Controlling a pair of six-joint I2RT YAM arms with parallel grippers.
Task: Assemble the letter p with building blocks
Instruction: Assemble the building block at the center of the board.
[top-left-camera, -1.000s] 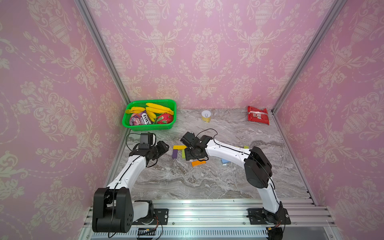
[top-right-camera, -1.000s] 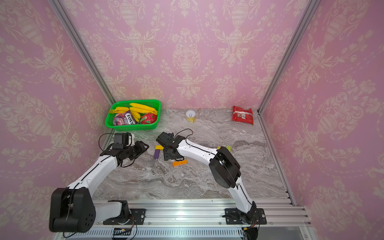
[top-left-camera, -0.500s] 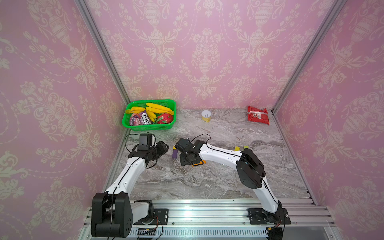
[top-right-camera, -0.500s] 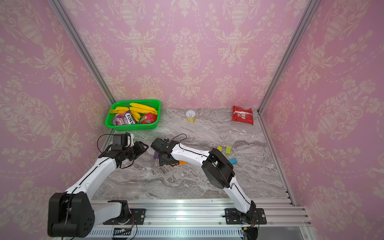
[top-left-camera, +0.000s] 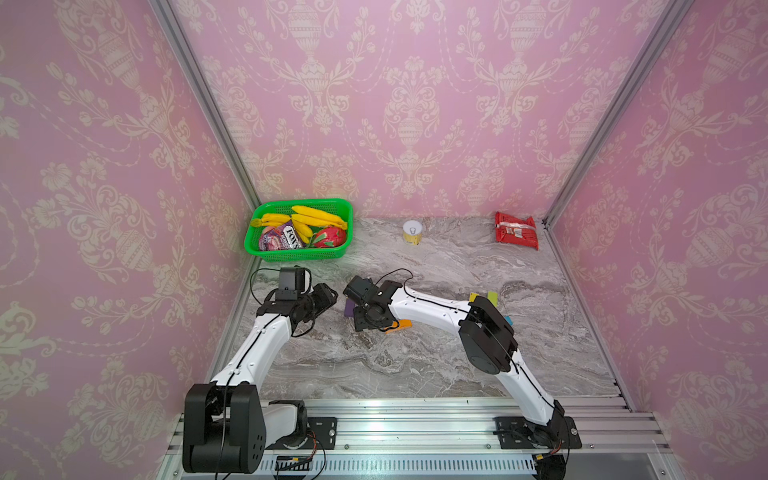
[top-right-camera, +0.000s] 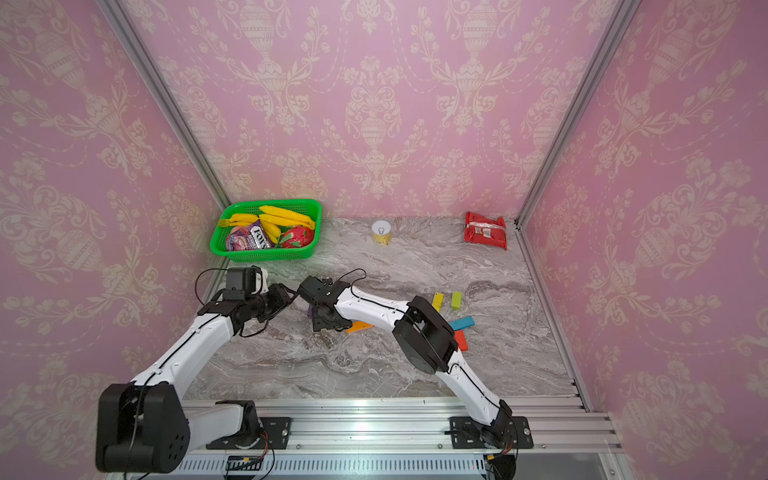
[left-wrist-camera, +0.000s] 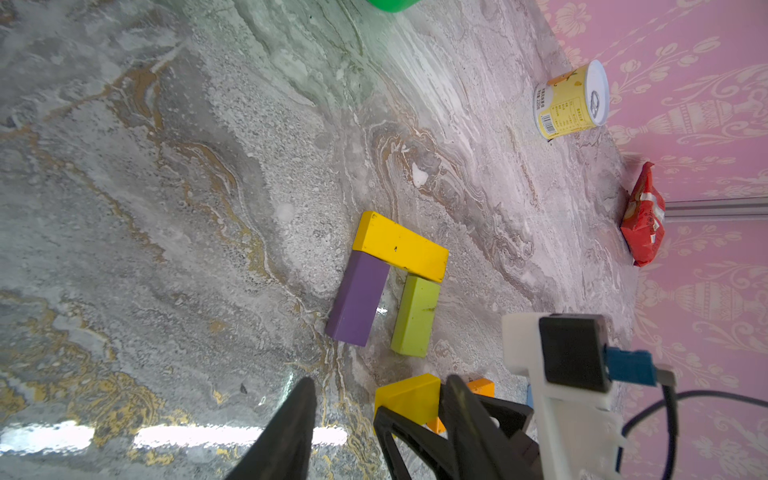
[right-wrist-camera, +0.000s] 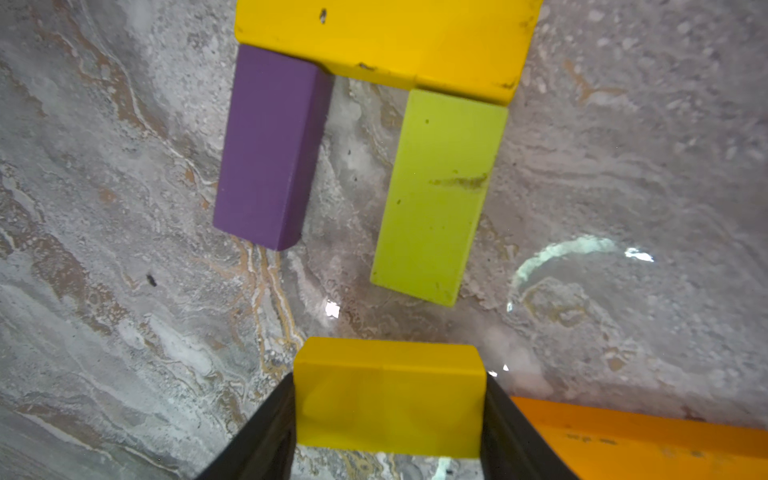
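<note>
My right gripper (right-wrist-camera: 388, 419) is shut on a yellow building block (right-wrist-camera: 388, 399), held just above the table. Just beyond it three blocks lie in an arch: a yellow bar (right-wrist-camera: 386, 37) across a purple bar (right-wrist-camera: 270, 145) and a lime bar (right-wrist-camera: 436, 195). An orange block (right-wrist-camera: 644, 436) lies beside the held one. My left gripper (left-wrist-camera: 380, 419) stands open and empty, close to the left of the right gripper (top-left-camera: 365, 322). In a top view, loose yellow (top-right-camera: 437, 301), lime (top-right-camera: 456, 300), light blue (top-right-camera: 461, 323) and red (top-right-camera: 460, 340) blocks lie right of the right arm.
A green basket (top-left-camera: 299, 253) with bananas and packets stands at the back left. A yellow can (top-left-camera: 412, 232) stands by the back wall, and a red snack packet (top-left-camera: 516, 230) lies in the back right corner. Pink walls close three sides.
My right gripper has come toward the front and slightly left with the yellow block, and now covers most of the arch in the top views. The left arm has barely moved.
</note>
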